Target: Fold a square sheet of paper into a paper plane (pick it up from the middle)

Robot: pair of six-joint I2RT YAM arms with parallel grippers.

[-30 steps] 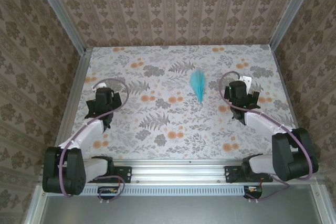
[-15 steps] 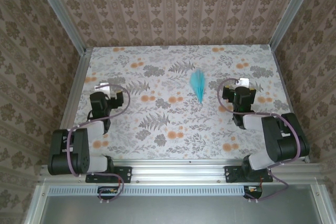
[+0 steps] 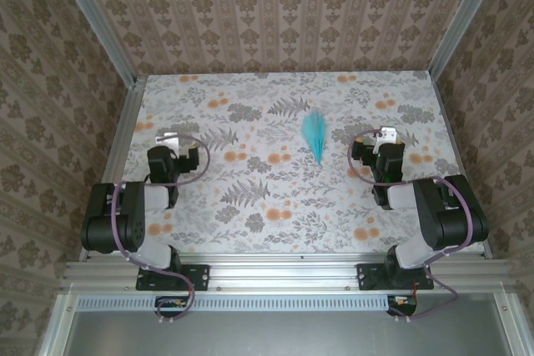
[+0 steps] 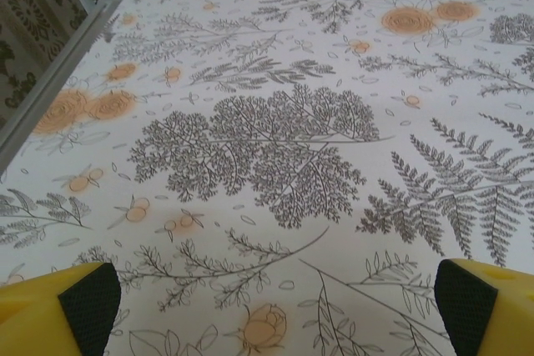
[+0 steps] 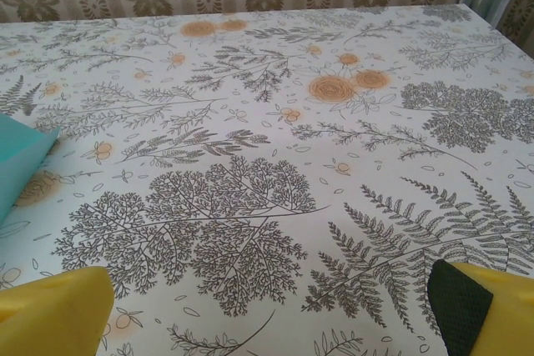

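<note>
Left jaws are gaping empty over the tabletop [image 4: 275, 147]; the paper plane [image 3: 315, 137] is lying mid-tabletop, nearer the right jaws, also gaping empty. Both arms should be retreating without brushing it. Compared with a second ago, both pairs of jaws are a little lower; the plane is lying unmoved.
</note>
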